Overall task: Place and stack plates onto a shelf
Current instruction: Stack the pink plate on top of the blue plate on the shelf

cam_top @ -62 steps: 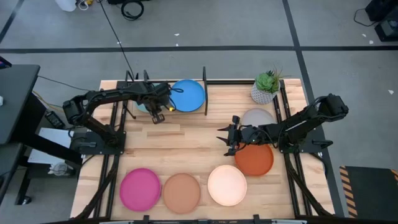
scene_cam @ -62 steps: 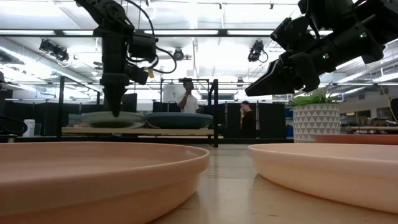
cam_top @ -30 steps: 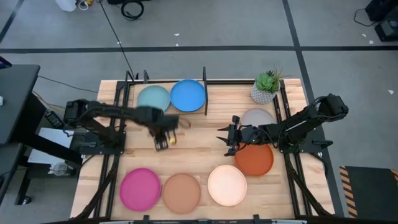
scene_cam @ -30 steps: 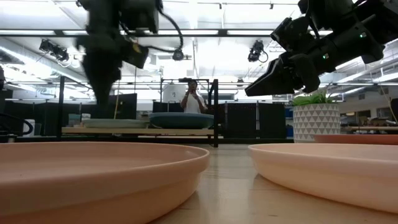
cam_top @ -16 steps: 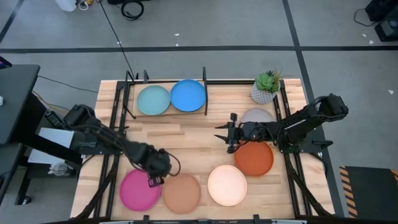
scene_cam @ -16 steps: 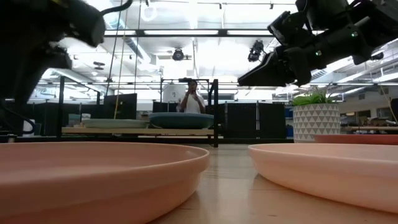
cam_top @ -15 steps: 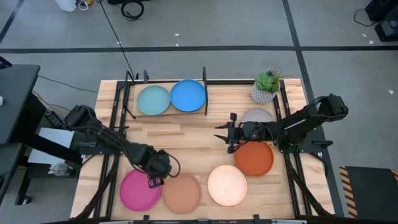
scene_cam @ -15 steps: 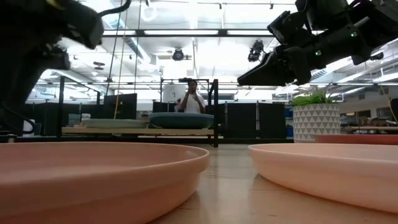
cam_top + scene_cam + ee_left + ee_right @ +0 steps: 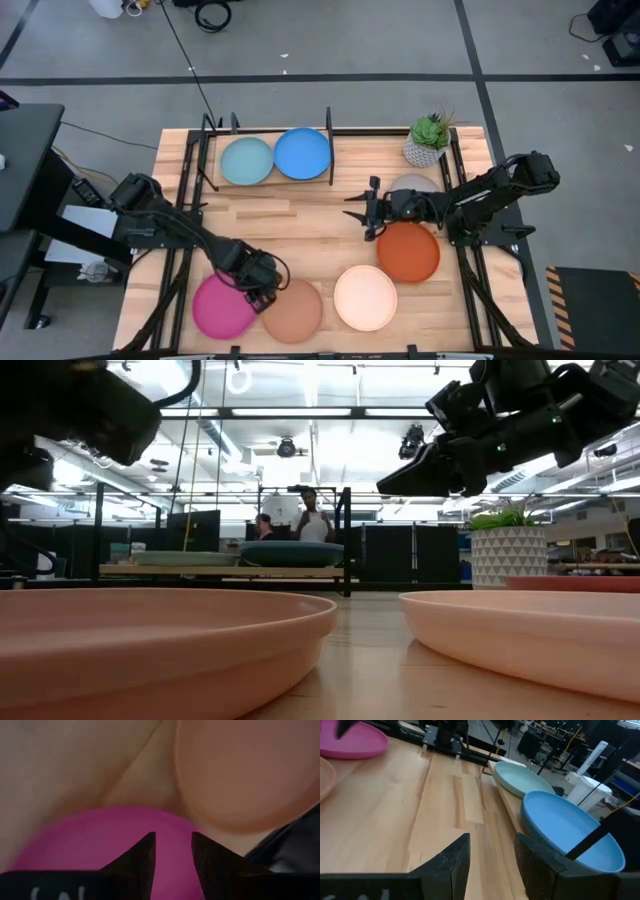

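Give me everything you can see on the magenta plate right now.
The magenta plate is round, shallow and plain, smooth and matte with a low raised rim. It lies flat and right way up on the table's near left, empty, beside the tan plate. The left gripper hovers at its rim nearest the tan plate, fingers open; whether they touch it is unclear.

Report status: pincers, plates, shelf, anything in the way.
Left pincer open, low over magenta plate beside tan plate. Right pincer open, idle mid-table. Pale blue-green plate and bright blue plate on shelf. Nothing blocking.
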Available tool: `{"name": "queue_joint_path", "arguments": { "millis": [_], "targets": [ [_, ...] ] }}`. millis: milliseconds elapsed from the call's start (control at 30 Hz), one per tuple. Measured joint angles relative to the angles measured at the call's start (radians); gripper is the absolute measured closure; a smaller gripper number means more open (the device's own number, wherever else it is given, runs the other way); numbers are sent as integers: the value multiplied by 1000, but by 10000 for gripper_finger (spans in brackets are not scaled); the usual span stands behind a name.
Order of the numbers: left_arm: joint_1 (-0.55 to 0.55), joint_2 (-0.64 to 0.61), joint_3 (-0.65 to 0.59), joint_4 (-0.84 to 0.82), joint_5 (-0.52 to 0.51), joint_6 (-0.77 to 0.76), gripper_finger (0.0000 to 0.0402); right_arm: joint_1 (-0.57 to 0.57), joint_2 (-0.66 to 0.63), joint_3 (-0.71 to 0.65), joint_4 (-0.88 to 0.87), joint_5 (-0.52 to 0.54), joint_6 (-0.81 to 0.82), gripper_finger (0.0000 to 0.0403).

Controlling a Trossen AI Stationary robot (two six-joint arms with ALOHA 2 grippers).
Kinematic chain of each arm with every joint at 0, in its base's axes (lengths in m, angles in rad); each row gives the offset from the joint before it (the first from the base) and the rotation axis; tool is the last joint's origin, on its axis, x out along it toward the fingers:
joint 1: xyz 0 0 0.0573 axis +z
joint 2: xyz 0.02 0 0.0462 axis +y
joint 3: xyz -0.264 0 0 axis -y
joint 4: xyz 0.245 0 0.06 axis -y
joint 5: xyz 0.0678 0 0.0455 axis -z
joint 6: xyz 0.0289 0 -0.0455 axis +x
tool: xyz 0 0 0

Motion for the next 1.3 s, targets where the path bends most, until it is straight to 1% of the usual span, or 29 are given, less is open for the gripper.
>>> {"name": "queue_joint_path", "arguments": {
  "millis": [100,167,233,433,533,633,733,800,867,933,1033,1133,1167,1300],
  "targets": [
    [-18,28,0,69,3,-230,269,-14,0,0,8,-45,-8,243],
    [-23,48,1,101,20,-332,269,-20,0,0,8,-83,-10,243],
    [-36,64,0,96,25,-421,269,-23,0,0,14,-109,-10,243],
    [-102,71,2,209,31,-534,270,-23,0,0,16,-125,-5,243],
    [-141,75,30,195,10,-583,278,-23,0,0,28,-126,-3,243],
    [-178,107,70,155,-5,-638,287,-23,0,0,41,-137,-3,243],
    [-196,159,130,122,-3,-661,294,-23,0,0,57,-153,-4,243],
    [-198,202,181,76,2,-645,297,-23,0,0,68,-156,-8,243],
    [-196,247,240,5,15,-613,298,-23,0,0,72,-163,-11,243],
    [-194,282,297,-101,25,-575,299,-23,0,0,75,-169,-19,243],
    [-190,311,360,-197,28,-534,299,-24,0,0,78,-169,-27,243],
    [-189,313,394,-223,25,-529,299,-23,0,0,87,-170,-33,243],
    [-189,313,401,-228,10,-529,299,-23,0,0,89,-170,-35,243],
    [-195,313,398,-233,-28,-535,299,-23,0,0,96,-173,-40,243]
  ]
}}
